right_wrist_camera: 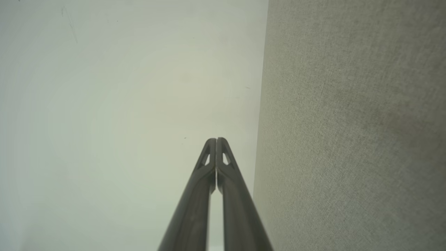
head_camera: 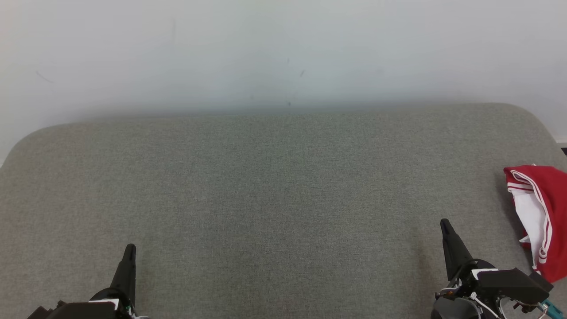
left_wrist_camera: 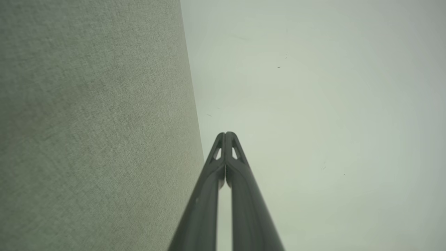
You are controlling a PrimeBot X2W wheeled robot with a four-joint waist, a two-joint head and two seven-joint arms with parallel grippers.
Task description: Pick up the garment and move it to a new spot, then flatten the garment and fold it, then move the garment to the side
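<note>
I see left gripper (head_camera: 130, 247) and right gripper (head_camera: 444, 222) pinched together, empty — red garment (head_camera: 551, 190) lies bunched right of right fingers, apart, on cushion (head_camera: 283, 199).

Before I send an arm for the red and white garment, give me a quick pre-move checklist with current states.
1. Is the garment found: ok, at the right edge of the grey surface.
2. Is the garment whole in the head view: not ok, cut by the right border.
3. Is the garment lying flat: not ok, bunched.
4. Is the left end effector holding nothing: ok, shut.
5. Is the right end effector holding nothing: ok, shut, nearer the garment.
6. Are the jaws open for a grasp: not ok, both closed.
</note>
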